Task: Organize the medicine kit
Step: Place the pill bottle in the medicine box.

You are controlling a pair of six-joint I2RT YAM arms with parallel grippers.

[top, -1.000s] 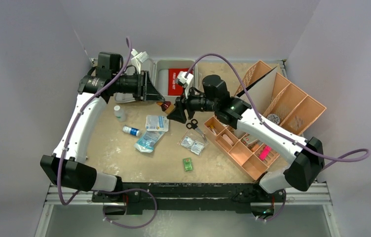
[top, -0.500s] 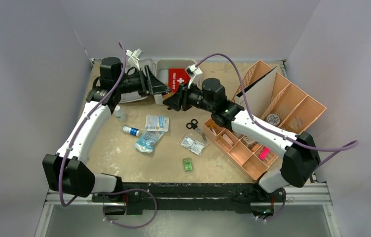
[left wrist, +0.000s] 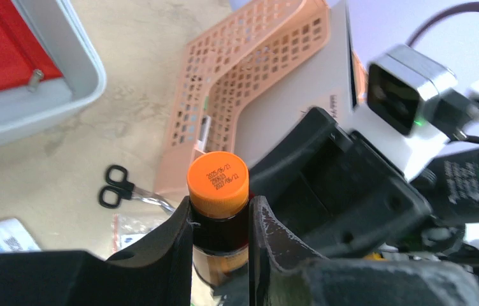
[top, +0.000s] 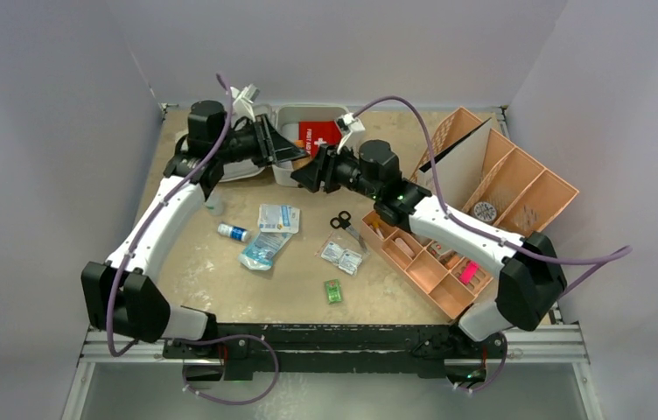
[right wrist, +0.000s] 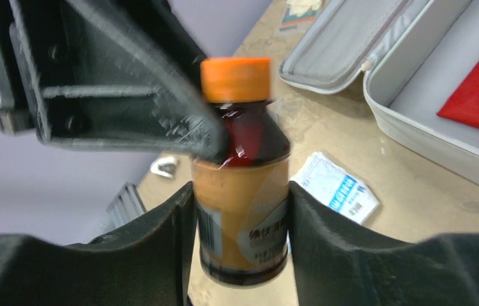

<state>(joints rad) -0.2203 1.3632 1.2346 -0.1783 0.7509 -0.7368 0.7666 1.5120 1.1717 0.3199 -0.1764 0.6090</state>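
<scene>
A brown bottle (right wrist: 243,185) with an orange cap (left wrist: 218,178) hangs in the air between both arms, just in front of the medicine kit (top: 283,171). My left gripper (left wrist: 219,217) is shut on the bottle's dark neck under the cap. My right gripper (right wrist: 243,220) is shut on its labelled body. In the top view the left gripper (top: 293,156) and the right gripper (top: 310,171) meet tip to tip and partly hide the bottle. The kit (right wrist: 409,102) lies open, grey inside, with a red first-aid pouch (top: 318,136) in it and its lid (right wrist: 345,44) laid flat to the left.
On the table lie black scissors (top: 340,221), two blue-white packets (top: 276,219), a small clear bag (top: 343,256), a green packet (top: 333,290), a small white bottle (top: 213,203) and a blue-capped tube (top: 233,232). An orange compartmented tray (top: 430,262) and a taller orange organizer (top: 518,184) stand at the right.
Both grippers have moved toward the back of the table, close to the kit. The left gripper opened wide and has closed on the bottle's neck while the right one kept hold of the body.
</scene>
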